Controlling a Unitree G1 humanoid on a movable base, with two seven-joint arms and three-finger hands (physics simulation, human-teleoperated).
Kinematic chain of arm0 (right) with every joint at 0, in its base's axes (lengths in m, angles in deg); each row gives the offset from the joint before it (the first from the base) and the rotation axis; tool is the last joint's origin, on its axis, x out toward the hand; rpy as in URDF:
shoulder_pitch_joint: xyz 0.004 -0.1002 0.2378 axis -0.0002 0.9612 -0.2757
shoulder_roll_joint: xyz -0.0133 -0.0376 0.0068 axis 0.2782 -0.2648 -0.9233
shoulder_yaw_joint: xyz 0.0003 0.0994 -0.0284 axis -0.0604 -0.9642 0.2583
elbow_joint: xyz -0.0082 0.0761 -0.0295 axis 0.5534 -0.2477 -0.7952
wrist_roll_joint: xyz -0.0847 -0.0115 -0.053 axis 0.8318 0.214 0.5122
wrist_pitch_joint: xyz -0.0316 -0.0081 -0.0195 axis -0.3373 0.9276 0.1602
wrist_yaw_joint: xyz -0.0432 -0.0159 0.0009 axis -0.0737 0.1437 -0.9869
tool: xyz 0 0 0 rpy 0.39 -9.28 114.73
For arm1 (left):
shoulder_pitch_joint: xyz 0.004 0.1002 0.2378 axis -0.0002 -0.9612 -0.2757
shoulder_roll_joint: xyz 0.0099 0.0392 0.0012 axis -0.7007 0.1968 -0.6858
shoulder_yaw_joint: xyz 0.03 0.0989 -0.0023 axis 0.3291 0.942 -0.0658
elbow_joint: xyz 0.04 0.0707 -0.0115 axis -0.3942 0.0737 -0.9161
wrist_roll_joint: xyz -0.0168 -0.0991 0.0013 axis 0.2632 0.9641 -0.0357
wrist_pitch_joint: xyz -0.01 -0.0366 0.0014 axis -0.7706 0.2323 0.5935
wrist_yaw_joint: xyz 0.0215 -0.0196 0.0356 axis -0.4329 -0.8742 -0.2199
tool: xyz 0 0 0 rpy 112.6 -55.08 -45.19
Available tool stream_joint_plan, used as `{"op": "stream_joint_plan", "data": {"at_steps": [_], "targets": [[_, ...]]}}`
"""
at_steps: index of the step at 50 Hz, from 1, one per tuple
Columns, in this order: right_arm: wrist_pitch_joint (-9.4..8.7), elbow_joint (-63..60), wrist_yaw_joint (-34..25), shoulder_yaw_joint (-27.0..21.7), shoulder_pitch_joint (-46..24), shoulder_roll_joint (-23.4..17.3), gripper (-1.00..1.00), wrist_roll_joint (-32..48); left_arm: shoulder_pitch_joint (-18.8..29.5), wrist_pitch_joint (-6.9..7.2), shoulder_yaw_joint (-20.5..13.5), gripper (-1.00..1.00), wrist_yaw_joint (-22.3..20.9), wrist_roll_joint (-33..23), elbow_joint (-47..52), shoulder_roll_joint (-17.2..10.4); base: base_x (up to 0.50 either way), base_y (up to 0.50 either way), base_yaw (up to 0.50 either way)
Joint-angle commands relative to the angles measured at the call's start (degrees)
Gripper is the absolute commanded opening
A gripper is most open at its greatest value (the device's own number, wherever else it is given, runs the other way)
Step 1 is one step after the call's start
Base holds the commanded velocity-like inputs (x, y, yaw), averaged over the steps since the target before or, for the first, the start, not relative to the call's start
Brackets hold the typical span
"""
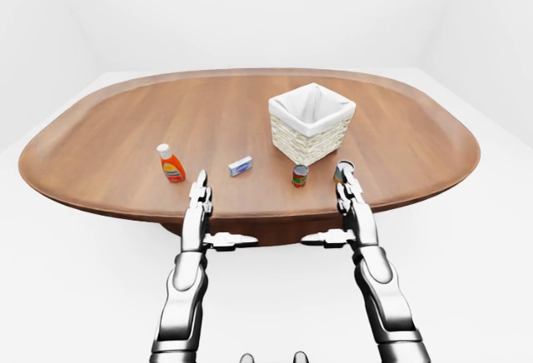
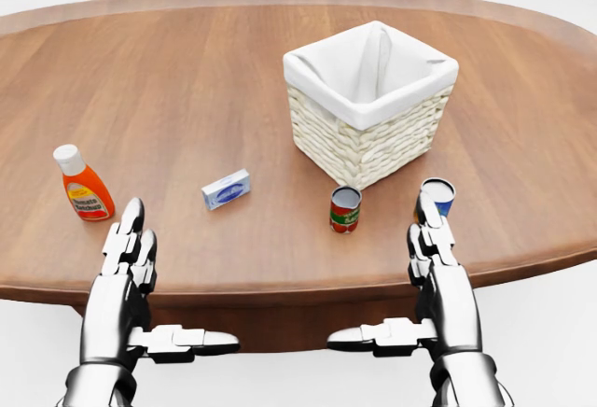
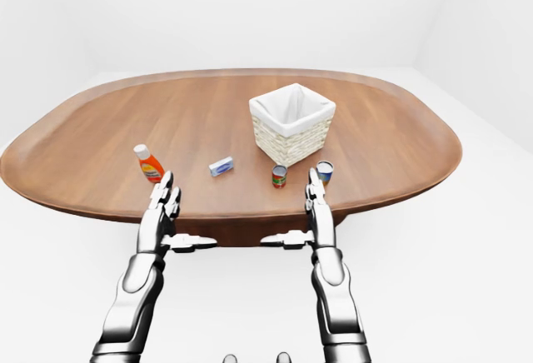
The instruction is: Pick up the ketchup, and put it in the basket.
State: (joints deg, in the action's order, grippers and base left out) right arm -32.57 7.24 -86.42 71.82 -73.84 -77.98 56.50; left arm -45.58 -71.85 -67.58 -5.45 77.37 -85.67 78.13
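Metallic hands [image 2: 126, 267] [image 2: 438, 262] spread; plastic ketchup [image 2: 82, 185]; woven square basket [image 2: 368, 104].

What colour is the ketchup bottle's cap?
White, atop the orange-red ketchup bottle; clearest in the head view.

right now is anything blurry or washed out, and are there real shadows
Head view: sharp, the ketchup label nearly readable, only faint soft shadows beside the basket. Eye views: flat, even light, white floor and walls blending together, no glare, table edges crisp.
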Motion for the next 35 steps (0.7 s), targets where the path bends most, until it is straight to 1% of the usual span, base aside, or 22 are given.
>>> {"op": "stream_joint_plan", "data": {"at_steps": [1,3,7,10,12,14,15,16,17,18,19,20,22,23,25,27,28,32,35], "targets": [[-0.59,-0.3,-1.9,-1.0,0.2,-0.6,1.00,-1.0,-0.2,-0.45,-1.3,1.00,-1.2,0.3,0.2,-0.6,0.00,0.00,0.00],[-0.56,-0.3,-2.0,-0.9,0.2,-0.5,1.00,-1.0,0.0,-0.94,-1.2,1.00,-1.0,0.0,-0.4,-0.7,0.00,0.00,0.00],[-0.06,0.2,-1.7,-0.7,0.1,-0.5,1.00,-0.3,-0.4,-0.86,-1.1,1.00,-1.4,0.0,0.5,-0.6,0.00,0.00,0.00],[-0.07,0.0,-1.9,-0.5,0.2,-0.4,1.00,-0.3,-0.6,-1.14,-1.1,1.00,-1.7,0.2,0.6,-0.6,0.00,0.00,0.00],[-0.48,-1.0,-1.9,-0.2,0.6,-0.3,1.00,-0.1,-1.2,-0.80,-0.9,1.00,-1.8,0.1,1.8,-0.6,0.00,0.00,0.00],[-2.21,-4.5,-1.9,0.5,2.1,-0.1,1.00,0.2,-1.7,-0.22,-1.0,1.00,-2.2,0.5,3.0,-0.6,0.00,0.00,0.00],[-3.77,-9.5,-1.7,1.6,4.3,0.1,1.00,1.1,-2.8,0.64,-1.0,1.00,-2.2,0.7,5.7,-0.5,0.00,0.00,0.00],[-4.60,-12.4,-1.2,2.3,5.6,0.3,1.00,2.2,-3.8,0.30,-0.9,1.00,-1.7,0.0,7.7,-0.4,0.00,0.00,0.00],[-4.84,-15.7,-0.6,3.1,7.0,0.4,1.00,3.2,-5.3,0.92,-0.7,1.00,-1.8,-0.1,10.4,-0.3,0.00,0.00,0.00],[-4.84,-17.0,-0.7,3.6,7.6,0.5,1.00,3.3,-6.1,1.13,-0.6,1.00,-2.0,0.0,11.7,-0.2,0.00,0.00,0.00],[-4.84,-19.1,-0.4,4.3,8.7,0.5,1.00,4.0,-7.5,0.93,-0.4,1.00,-2.1,-0.1,13.6,-0.1,0.00,0.00,0.00],[-4.84,-20.1,-0.3,4.8,9.2,0.5,1.00,4.3,-8.3,1.07,-0.3,1.00,-2.3,0.0,15.0,0.0,0.00,0.00,0.00],[-4.84,-22.0,0.0,5.6,10.3,0.4,1.00,4.9,-10.4,1.71,-0.2,1.00,-2.8,0.2,18.7,0.0,0.00,0.00,0.00],[-4.84,-24.0,0.2,6.2,11.2,0.4,1.00,5.3,-12.2,1.89,-0.2,1.00,-3.2,0.6,21.9,0.1,0.00,0.00,0.00],[-4.84,-26.6,0.9,6.9,12.3,0.2,1.00,6.0,-13.5,2.03,-0.4,1.00,-3.4,0.7,24.3,0.2,0.00,0.00,0.00],[-4.84,-29.9,1.2,7.6,13.8,-0.1,1.00,6.2,-13.9,2.59,-1.1,1.00,-3.8,1.1,25.7,0.2,0.00,0.00,0.00],[-4.84,-30.7,1.4,7.8,14.2,-0.2,1.00,6.4,-13.8,2.62,-1.4,1.00,-3.9,1.2,25.8,0.3,0.00,0.00,0.00],[-4.84,-31.8,1.7,7.9,14.7,-0.5,1.00,6.3,-14.0,3.41,-2.3,1.00,-4.4,1.8,27.2,0.5,0.00,0.00,0.00],[-4.84,-33.0,1.8,8.2,15.2,-0.7,1.00,6.4,-14.9,3.70,-2.8,1.00,-4.8,2.2,29.1,0.6,0.00,0.00,0.00]]}}
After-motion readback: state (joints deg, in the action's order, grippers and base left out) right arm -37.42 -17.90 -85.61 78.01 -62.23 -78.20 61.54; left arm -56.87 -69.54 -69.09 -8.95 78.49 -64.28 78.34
